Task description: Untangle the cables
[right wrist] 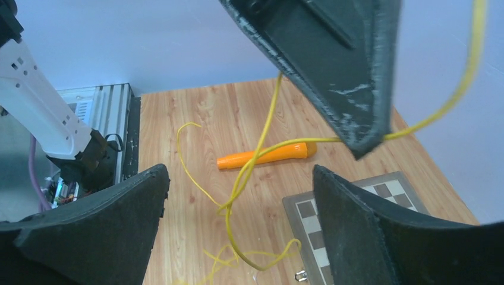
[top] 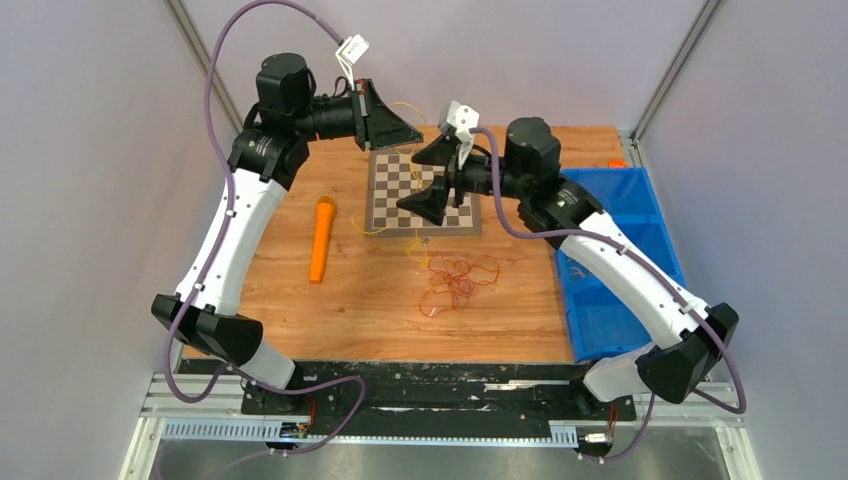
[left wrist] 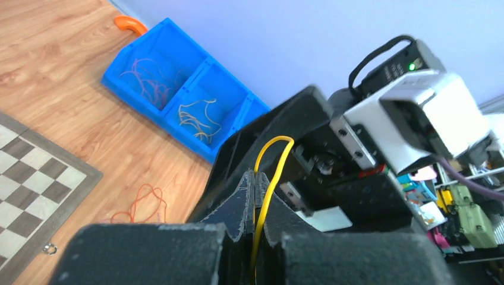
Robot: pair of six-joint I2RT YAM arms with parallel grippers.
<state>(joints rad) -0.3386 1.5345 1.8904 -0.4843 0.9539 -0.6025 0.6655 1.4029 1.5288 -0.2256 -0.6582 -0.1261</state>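
Wood-grain table (top: pixel 300 300), 1, carrying everything we list below.

Blue bin (top: pixel 625 190), 1, at the table's right edge, divided into compartments. In the left wrist view we see reddish wires in 1 compartment and pale wires in the next.

Chessboard (top: pixel 395 190), 1, flat at the far centre of the table.

Orange cylinder (top: pixel 322 240), 1, lying on the wood left of the chessboard and apart from it.

Left claw (top: pixel 412 135), 1, raised above the board's far side. Its fingers are pressed together, pinching a yellow cable (left wrist: pixel 270 178) that arches up beside them and hangs toward the table.

Right claw (top: pixel 425 178), 1, over the board and facing the left claw. Its fingers are spread wide with the hanging yellow cable between them. From its own camera, we see the hanging yellow strand through the gap.

Reddish-orange cables (top: pixel 455 280), 1 heap of small loops, on the wood just in front of the chessboard, touched by neither claw.
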